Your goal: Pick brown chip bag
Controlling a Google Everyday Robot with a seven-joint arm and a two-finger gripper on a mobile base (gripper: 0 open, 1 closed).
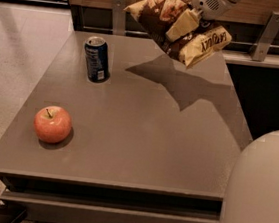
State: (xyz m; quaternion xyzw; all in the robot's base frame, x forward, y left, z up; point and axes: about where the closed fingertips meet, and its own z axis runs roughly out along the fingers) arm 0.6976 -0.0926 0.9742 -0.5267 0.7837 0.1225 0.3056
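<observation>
The brown chip bag [163, 16], crinkly dark brown with pale yellow ends and lettering, hangs in the air above the far part of the table [142, 134]. Its shadow lies on the tabletop below it. My gripper [194, 18] is at the top of the view, shut on the middle of the bag and holding it clear of the surface. One pale finger [182, 24] shows pressed across the bag.
A blue can [96, 58] stands upright at the table's far left. A red apple [52, 124] sits near the front left. A dark wall rail with metal brackets [267, 28] runs behind the table. My white arm body [258, 197] fills the lower right.
</observation>
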